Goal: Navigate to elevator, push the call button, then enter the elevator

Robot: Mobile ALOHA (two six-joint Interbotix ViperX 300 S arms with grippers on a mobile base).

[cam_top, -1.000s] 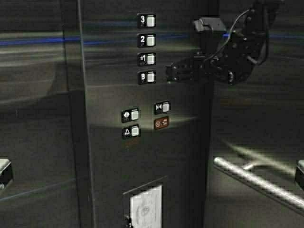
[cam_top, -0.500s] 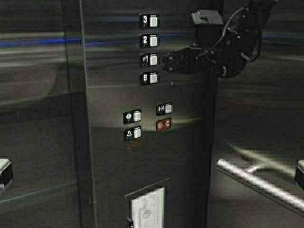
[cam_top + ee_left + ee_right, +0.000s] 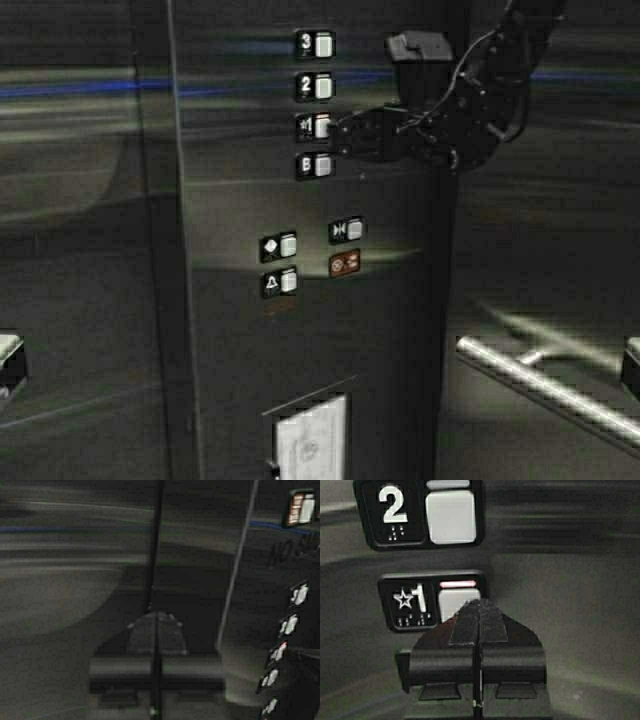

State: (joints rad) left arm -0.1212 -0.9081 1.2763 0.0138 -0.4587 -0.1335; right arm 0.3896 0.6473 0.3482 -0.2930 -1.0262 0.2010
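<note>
I am inside the elevator's steel-panelled cabin, facing its control panel (image 3: pixel 400 300). Floor buttons 3 (image 3: pixel 313 43), 2 (image 3: pixel 313 86), star-1 (image 3: pixel 310 126) and B (image 3: pixel 312 165) run down it. My right gripper (image 3: pixel 335 135) is shut, its tip against the star-1 button (image 3: pixel 451 604), whose red bar (image 3: pixel 457 584) above is lit. Button 2 (image 3: pixel 451 517) sits above it. My left gripper (image 3: pixel 156 616) is shut and empty, pointing at a cabin wall seam. The call button is out of view.
Door and alarm buttons (image 3: pixel 280 245) (image 3: pixel 347 231) (image 3: pixel 280 282) sit lower on the panel, above a framed paper (image 3: pixel 310 440). A round metal handrail (image 3: pixel 540 385) runs along the right wall. Steel walls stand close ahead.
My right gripper has moved left and slightly up, from beside button B to the star-1 button. The panel shifted a little in view, so the robot moved slightly.
</note>
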